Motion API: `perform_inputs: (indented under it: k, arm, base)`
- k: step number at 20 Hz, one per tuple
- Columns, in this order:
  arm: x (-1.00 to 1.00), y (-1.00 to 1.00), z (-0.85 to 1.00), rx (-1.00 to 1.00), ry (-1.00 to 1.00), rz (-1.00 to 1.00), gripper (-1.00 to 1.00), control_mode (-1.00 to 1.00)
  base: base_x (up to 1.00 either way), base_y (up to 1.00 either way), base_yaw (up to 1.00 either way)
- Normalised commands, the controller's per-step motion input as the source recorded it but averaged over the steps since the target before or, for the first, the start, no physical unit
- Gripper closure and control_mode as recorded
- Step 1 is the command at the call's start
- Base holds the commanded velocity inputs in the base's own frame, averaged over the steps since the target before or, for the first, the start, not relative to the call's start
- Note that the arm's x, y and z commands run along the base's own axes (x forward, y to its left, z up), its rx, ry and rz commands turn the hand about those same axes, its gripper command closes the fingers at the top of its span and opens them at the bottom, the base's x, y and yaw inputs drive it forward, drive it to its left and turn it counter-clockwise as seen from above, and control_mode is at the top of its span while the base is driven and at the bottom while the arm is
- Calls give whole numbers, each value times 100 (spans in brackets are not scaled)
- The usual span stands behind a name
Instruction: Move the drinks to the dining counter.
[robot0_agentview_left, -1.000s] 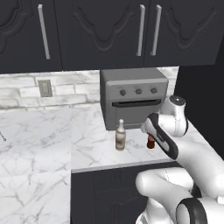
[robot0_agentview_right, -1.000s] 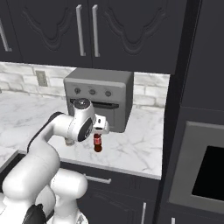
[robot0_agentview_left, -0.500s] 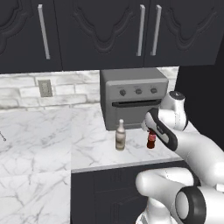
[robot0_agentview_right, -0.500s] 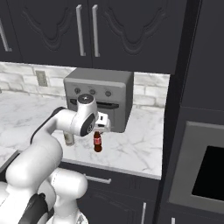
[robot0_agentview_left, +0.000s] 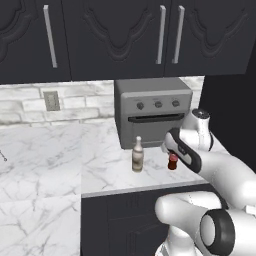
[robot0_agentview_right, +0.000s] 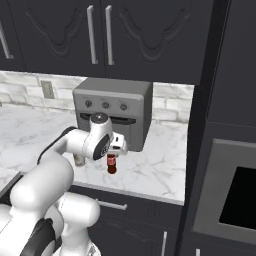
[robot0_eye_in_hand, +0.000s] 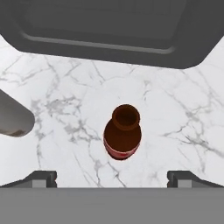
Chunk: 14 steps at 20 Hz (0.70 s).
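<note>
my pincer (robot0_eye_in_hand: 112, 177) hangs released, jaws spread wide, directly above the dark brown bottle (robot0_eye_in_hand: 122, 138) with the red label, its two tips to either side of the bottle and touching nothing. the bottle stands upright on the white, grey-veined marble bench (robot0_agentview_left: 50, 165), just in front of the grey toaster oven (robot0_agentview_left: 152, 115). seen from my left base camera, the cream-beige bottle (robot0_agentview_left: 137, 155) with the white cap stands upright a little to the left of the brown one, also in front of the oven, and the two are apart. in my hand's view the cream bottle (robot0_eye_in_hand: 13, 118) shows at the left edge. dark cabinets (robot0_agentview_right: 100, 35) with silver bar handles hang over the bench, and a pale brick backsplash (robot0_agentview_left: 30, 105) with a wall outlet (robot0_agentview_left: 50, 101) runs behind it. both bottles sit near the bench's front edge.
</note>
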Motion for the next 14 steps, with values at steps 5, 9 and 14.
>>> perform_inputs:
  k: [5,9,14]
  arm:
    - [6,0,-13,0,0,0,-100,-100]
    - [21,-1,-7,0,0,0,-100,-100]
    - [11,-3,-10,0,0,0,-100,-100]
  base:
    - [0,0,0]
    - [0,0,0]
    - [0,0,0]
